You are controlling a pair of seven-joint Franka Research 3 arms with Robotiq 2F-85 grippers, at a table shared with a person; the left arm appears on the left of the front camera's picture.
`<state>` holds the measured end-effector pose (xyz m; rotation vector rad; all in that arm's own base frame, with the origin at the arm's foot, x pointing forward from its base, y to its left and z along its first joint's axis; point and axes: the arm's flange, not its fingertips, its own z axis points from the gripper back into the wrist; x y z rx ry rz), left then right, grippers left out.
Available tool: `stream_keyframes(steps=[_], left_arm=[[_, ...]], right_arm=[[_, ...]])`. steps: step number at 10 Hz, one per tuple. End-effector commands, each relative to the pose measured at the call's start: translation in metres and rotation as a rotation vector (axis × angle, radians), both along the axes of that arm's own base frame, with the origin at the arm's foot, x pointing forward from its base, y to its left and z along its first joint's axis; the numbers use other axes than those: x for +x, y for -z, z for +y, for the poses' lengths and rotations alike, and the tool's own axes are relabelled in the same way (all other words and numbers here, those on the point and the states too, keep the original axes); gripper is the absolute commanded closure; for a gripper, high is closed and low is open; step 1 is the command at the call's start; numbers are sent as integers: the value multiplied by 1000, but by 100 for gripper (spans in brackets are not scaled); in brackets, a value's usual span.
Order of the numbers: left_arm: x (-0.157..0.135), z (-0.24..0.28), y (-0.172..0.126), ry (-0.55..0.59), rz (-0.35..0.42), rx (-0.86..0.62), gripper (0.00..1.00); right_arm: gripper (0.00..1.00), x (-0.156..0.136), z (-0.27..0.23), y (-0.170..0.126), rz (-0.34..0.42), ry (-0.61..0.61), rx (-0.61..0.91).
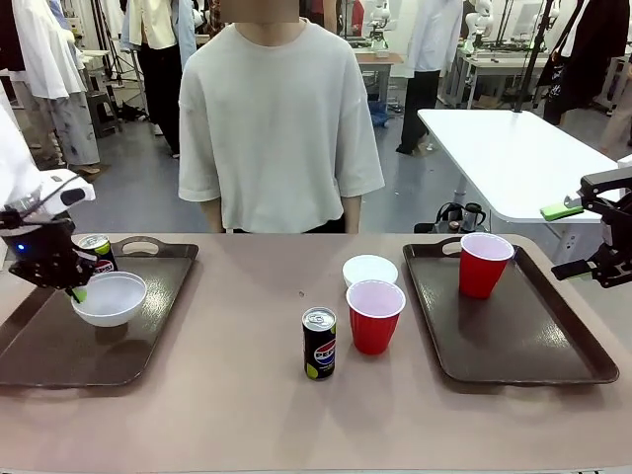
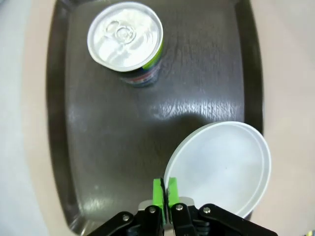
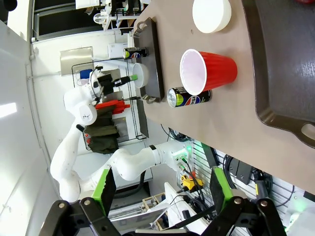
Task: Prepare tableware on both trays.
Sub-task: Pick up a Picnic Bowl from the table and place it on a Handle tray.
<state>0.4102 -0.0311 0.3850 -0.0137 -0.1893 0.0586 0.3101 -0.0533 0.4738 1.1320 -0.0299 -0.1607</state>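
Observation:
My left gripper [image 1: 75, 288] is shut on the near rim of a white bowl [image 1: 111, 298], held low over the left tray [image 1: 59, 355]. The left wrist view shows the pads [image 2: 157, 191] pinching that bowl's [image 2: 221, 167] rim, with a Pepsi can [image 2: 125, 42] upright farther along the tray [image 2: 108, 142]. That can [image 1: 97, 253] stands at the tray's back. Between the trays are a second can [image 1: 319, 343], a red cup [image 1: 375, 316] and another white bowl [image 1: 370, 270]. A second red cup [image 1: 484, 264] stands on the right tray [image 1: 523, 336]. My right gripper [image 1: 568, 240] hangs open beside that tray.
A person in a white T-shirt [image 1: 281, 128] stands at the far side of the table, hands out of sight. A white table [image 1: 513, 158] stands behind at the right. In the right wrist view the red cup [image 3: 206, 71], can [image 3: 189, 97] and bowl [image 3: 211, 14] lie beyond my open gripper [image 3: 164, 196].

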Motion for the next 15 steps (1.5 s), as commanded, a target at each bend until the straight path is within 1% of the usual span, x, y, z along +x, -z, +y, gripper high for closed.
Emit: stream_keyframes(steps=[1, 2, 4, 5, 6, 7, 8, 9, 10, 11, 13, 14, 15], left_arm=[[-25, 2, 34, -10, -19, -26, 96], [-22, 1, 41, -15, 9, -12, 96], [-18, -3, 59, -20, 32, 18, 96], [-17, -4, 61, -17, 38, 22, 96], [-18, -5, 58, -17, 40, 15, 42], [-20, -6, 51, -17, 36, 9, 36], [-23, -7, 42, -17, 29, 3, 22], [-28, -10, 29, -11, 22, 2, 17], [-33, -13, 16, 4, 36, 24, 2], [-37, -18, 4, 27, 44, 47, 0], [-48, -29, -24, 67, 65, 32, 0], [-51, -35, -34, 82, 95, -5, 26], [-54, -39, -50, 98, 149, -111, 18]], right_arm=[[0, 0, 0, -1, -8, -6, 9], [0, 0, 0, -1, -8, -6, 9], [0, 0, 0, -1, -8, -6, 9], [0, 0, 0, -1, -8, -6, 9], [0, 0, 0, -1, -8, -6, 9], [0, 0, 0, -1, -8, -6, 9], [0, 0, 0, -1, -8, -6, 9], [0, 0, 0, -1, -8, -6, 9], [0, 0, 0, -1, -8, -6, 9], [0, 0, 0, -1, -8, -6, 9], [0, 0, 0, -1, -8, -6, 9], [0, 0, 0, -1, -8, -6, 9], [0, 0, 0, -1, -8, -6, 9]])
